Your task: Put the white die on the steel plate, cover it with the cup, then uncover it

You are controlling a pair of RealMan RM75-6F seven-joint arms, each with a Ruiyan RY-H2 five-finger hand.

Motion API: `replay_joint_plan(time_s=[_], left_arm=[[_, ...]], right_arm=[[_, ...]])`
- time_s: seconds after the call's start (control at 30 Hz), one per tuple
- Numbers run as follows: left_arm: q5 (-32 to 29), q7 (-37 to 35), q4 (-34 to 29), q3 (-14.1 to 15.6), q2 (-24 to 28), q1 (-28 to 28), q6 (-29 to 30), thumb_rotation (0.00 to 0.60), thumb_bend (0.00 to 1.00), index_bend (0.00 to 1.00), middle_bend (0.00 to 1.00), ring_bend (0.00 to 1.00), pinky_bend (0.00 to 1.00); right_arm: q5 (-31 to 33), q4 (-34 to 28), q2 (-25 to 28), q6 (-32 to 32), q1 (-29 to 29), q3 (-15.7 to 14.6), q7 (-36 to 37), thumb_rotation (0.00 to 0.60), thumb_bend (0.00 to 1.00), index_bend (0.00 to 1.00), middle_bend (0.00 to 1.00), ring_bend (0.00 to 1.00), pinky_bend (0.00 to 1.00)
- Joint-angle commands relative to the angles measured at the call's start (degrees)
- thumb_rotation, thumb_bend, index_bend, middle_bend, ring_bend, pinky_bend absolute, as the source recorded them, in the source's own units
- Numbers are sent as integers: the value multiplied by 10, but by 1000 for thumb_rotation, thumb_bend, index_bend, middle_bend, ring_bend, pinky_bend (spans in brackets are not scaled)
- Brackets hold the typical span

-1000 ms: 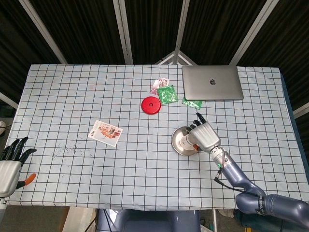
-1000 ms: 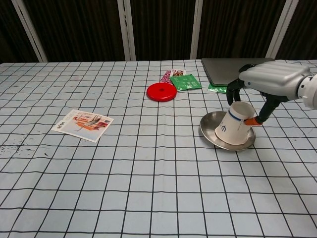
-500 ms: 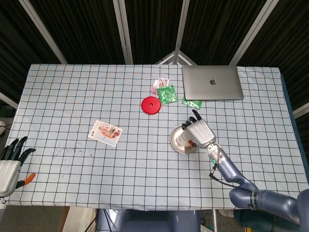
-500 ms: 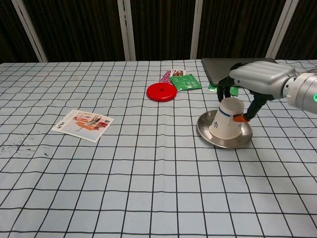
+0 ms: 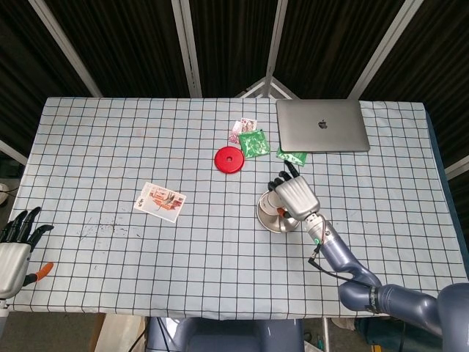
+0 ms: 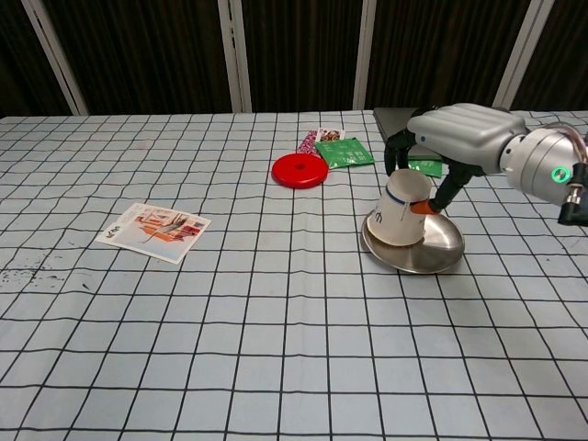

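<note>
A white paper cup (image 6: 400, 209) stands mouth-down and tilted over the left part of the steel plate (image 6: 434, 258). My right hand (image 6: 457, 138) grips the cup from above, fingers wrapped around its upper end. In the head view the right hand (image 5: 295, 196) covers part of the cup (image 5: 274, 208) and the plate (image 5: 269, 220). No white die shows in either view; the bare right half of the plate holds nothing. My left hand (image 5: 16, 246) hangs at the table's near left corner, fingers spread, holding nothing.
A closed laptop (image 5: 321, 125) lies at the back right. A red disc (image 6: 299, 170) and green packets (image 6: 343, 152) sit behind the plate, and a printed card (image 6: 153, 231) lies to the left.
My right hand has carried the cup leftward across the plate and kept it at about the same tilt. The plate has slid slightly left. The left hand stays put.
</note>
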Motion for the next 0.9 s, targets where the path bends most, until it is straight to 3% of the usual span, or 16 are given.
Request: replay_joint_plan(time_s=[0.03, 0.53, 0.9], left_arm=[[0, 0, 0, 0, 0, 0, 0, 600, 275, 255, 0, 0, 128], [-1, 2, -1, 1, 0, 0, -2, 600, 276, 257, 0, 0, 128], [1, 9, -3, 3, -2, -1, -4, 600, 275, 260, 0, 0, 128]], right_arm=[[0, 9, -9, 6, -1, 3, -1, 600, 384, 518, 474, 251, 22], [9, 45, -14, 7, -5, 9, -5, 600, 384, 531, 474, 251, 22], [-23, -16, 24, 20, -26, -18, -8, 600, 384, 543, 474, 251, 22]])
